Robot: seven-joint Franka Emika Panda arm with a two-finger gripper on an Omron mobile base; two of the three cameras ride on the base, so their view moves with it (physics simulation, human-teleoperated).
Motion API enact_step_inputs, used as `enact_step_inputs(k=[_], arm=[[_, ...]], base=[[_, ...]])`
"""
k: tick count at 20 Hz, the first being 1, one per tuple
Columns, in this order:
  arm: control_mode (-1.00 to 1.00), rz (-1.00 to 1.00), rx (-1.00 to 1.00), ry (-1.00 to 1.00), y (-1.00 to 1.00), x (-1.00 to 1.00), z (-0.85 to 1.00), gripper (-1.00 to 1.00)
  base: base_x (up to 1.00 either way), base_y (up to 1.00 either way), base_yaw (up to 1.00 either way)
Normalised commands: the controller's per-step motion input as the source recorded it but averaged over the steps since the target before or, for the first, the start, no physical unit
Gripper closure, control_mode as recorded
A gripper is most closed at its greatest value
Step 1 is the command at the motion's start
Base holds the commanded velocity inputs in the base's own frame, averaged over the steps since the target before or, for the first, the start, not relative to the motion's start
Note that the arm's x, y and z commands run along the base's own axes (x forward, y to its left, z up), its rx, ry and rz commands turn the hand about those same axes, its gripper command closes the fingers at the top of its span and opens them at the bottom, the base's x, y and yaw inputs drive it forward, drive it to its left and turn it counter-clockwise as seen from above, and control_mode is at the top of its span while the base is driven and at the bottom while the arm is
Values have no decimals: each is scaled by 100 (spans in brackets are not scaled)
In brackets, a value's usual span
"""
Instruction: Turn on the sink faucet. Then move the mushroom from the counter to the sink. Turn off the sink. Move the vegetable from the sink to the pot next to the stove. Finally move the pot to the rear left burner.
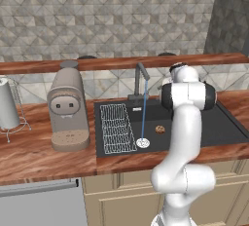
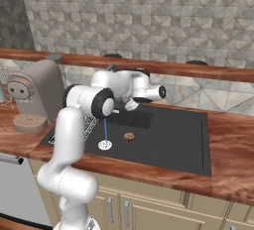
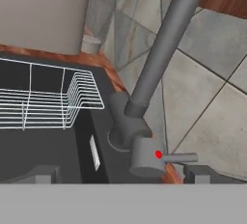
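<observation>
Claw (image 3: 120,172) released, hovering at faucet handle (image 3: 179,158); lever sticks out sideways btwn tips; water on, mushroom (image 1: 160,129) in sink

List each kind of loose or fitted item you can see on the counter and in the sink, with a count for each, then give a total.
Coffee machine: 1
Paper towel holder: 1
Faucet: 1
Wire dish rack: 1
Mushroom: 1
Total: 5
</observation>
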Motion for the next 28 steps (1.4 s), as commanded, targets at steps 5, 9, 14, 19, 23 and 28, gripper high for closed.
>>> enact_step_inputs(k=[5,9,14,19,23,28], arm=[[-100,0,14,8,0,11,-13,-100],[-100,0,13,7,0,16,-15,-100],[-100,0,11,7,1,26,-4,-100],[-100,0,8,6,5,27,-7,-100],[-100,0,6,5,7,24,-11,-100],[-100,0,4,4,5,22,-17,-100]], base=[[0,0,0],[0,0,0],[0,0,0],[0,0,0],[0,0,0],[0,0,0]])
